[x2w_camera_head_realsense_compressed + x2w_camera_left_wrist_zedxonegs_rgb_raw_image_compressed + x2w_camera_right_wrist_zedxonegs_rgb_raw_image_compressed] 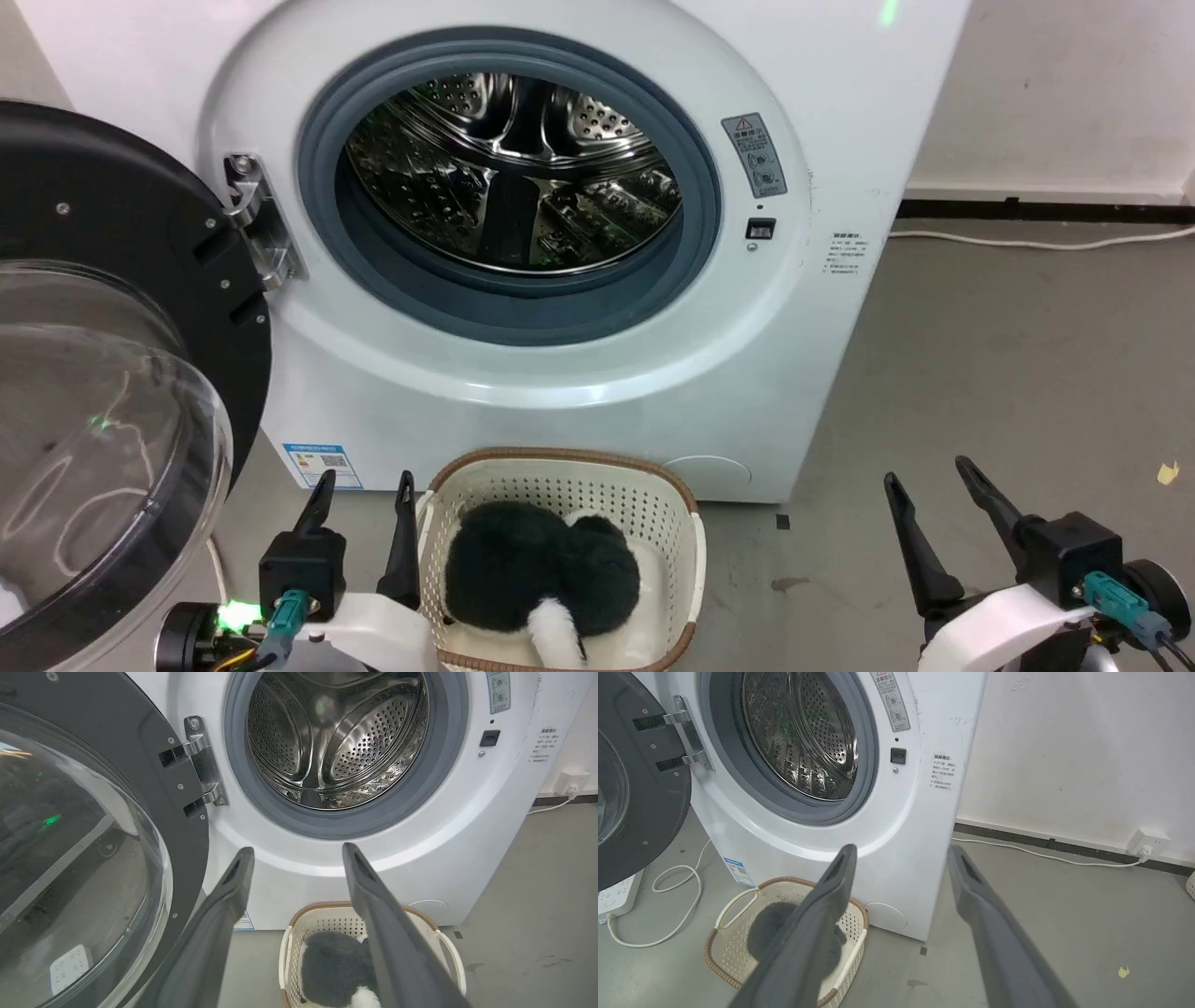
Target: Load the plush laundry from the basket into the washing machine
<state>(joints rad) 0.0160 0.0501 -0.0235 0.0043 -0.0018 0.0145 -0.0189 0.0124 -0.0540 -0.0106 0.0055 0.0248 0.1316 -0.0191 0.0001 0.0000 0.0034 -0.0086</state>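
The washing machine (pixel 560 392) stands on the grey floor (pixel 980 373) with its black-framed bubble door (pixel 112 373) swung open to the robot's left, showing the steel drum (pixel 513 177). A dark streak inside the drum is probably a reflection, though the view is too glossy to be sure. The basket (pixel 560 464) sits on the floor right against the machine's front, below the door ring. The plush laundry (pixel 532 569) lies inside it, black with a white furry tip toward the near rim. The left hand (pixel 366 478) hovers just beside the basket's left edge, fingers spread wide and holding nothing. The right hand (pixel 926 469) hangs well apart to the right over bare floor, also wide and empty.
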